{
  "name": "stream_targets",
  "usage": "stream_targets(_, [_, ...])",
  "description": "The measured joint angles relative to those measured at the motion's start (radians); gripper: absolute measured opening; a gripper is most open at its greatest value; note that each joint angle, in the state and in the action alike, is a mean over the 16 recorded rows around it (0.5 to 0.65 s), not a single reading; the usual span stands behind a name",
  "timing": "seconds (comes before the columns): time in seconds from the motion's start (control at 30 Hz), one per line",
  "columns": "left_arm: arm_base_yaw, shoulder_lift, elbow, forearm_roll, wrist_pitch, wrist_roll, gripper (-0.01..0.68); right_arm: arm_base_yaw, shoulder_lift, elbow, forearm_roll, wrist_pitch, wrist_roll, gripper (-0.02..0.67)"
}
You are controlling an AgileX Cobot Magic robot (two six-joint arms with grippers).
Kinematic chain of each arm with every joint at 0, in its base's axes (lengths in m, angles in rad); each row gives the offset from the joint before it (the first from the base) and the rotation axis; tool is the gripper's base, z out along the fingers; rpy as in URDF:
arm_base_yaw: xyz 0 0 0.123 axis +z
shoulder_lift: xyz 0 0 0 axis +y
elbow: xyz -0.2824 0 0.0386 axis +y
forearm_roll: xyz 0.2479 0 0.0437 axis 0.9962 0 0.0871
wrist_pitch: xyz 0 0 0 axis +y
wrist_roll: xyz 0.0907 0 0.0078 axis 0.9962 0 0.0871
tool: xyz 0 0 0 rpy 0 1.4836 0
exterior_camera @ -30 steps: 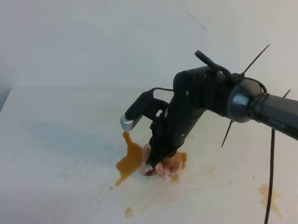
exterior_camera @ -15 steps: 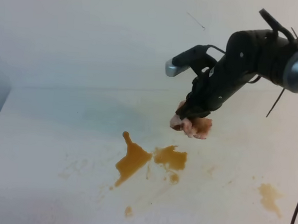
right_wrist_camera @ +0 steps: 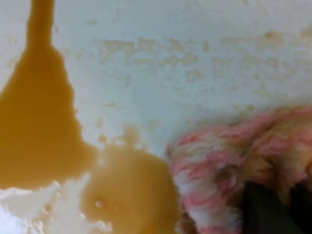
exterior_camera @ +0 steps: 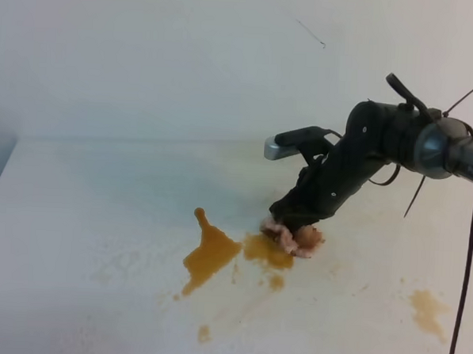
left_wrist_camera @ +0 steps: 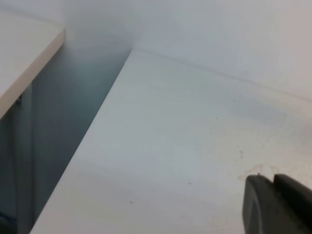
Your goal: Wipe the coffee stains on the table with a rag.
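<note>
From overhead, the right arm reaches in from the right edge and slants down to the table point(exterior_camera: 76, 216), its right gripper point(exterior_camera: 292, 222) pinched around the rag point(exterior_camera: 294, 237), a pink-and-tan wad pressed against the surface. The rag sits at the right edge of the coffee stains point(exterior_camera: 217, 251): a large amber puddle with a thin neck pointing away from the viewer, a second smaller blotch just under the cloth, small drops nearer the front edge, and a paler tan patch point(exterior_camera: 426, 307) well apart to the right. A silver-tipped camera housing point(exterior_camera: 290, 144) juts from the arm above the rag. A thin black cable point(exterior_camera: 462, 300) hangs down at the far right.

The left wrist camera looks across a bare corner of the table point(left_wrist_camera: 161, 146), with a second white surface point(left_wrist_camera: 24, 53) beyond a shadowed gap. Only a dark rounded piece of the left gripper point(left_wrist_camera: 278, 204) shows at the lower right; whether that pincer is wide or narrow cannot be told.

The right wrist camera, close to the table, shows the rag point(right_wrist_camera: 234, 161) at lower right touching a round amber pool point(right_wrist_camera: 129, 195), with the bigger puddle point(right_wrist_camera: 39, 122) to the left. Dark fingertips point(right_wrist_camera: 265, 212) bite into the cloth.
</note>
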Motion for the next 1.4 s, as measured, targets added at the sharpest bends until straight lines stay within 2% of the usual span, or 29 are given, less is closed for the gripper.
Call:
stream_targets(0.3, [0.000,0.000,0.000,0.000,0.000,0.000,0.000,0.045,0.038,-0.001,0.149,-0.043,-0.046,0.039])
stream_targets(0.57, [0.000,0.000,0.000,0.001,0.000,0.000,0.000,0.092,0.036,0.000,0.183,-0.068,-0.061,0.039])
stream_targets(0.87, [0.000,0.000,0.000,0.001,0.000,0.000,0.000,0.100,-0.073,0.049,0.053,-0.101,0.000,0.039])
stream_targets(1.17, [0.000,0.000,0.000,0.001,0.000,0.000,0.000,0.083,-0.226,0.203,-0.143,-0.167,0.115,0.039])
stream_targets(1.4, [0.000,0.000,0.000,0.001,0.000,0.000,0.000,0.071,-0.245,0.328,-0.165,-0.231,0.145,0.039])
